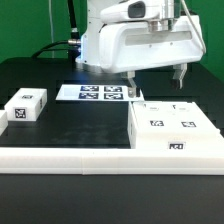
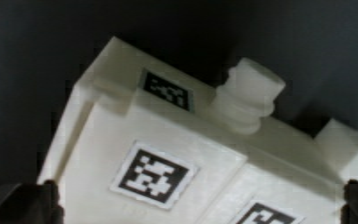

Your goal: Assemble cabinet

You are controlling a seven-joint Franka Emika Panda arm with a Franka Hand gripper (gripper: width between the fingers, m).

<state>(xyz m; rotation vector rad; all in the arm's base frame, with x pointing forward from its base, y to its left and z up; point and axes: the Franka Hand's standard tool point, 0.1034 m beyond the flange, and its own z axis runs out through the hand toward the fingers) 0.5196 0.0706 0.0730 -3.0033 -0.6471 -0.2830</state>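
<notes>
The cabinet (image 1: 172, 126) is a white boxy body with black-and-white tags, lying flat on the black table at the exterior view's right. My gripper (image 1: 157, 84) hangs open a little above its far edge, with one finger (image 1: 133, 87) near its left far corner and nothing between the fingers. In the wrist view the cabinet (image 2: 194, 130) fills the picture, showing three tags and a small raised knob. My gripper (image 2: 194, 206) is open, with dark fingertips (image 2: 23, 205) at either side of the body and not touching it.
A small loose white tagged block (image 1: 25, 106) lies at the exterior view's left. The marker board (image 1: 92, 92) lies flat behind the middle of the table. A long low white rail (image 1: 100, 157) runs along the front edge. The robot's white arm (image 1: 125, 35) rises at the back.
</notes>
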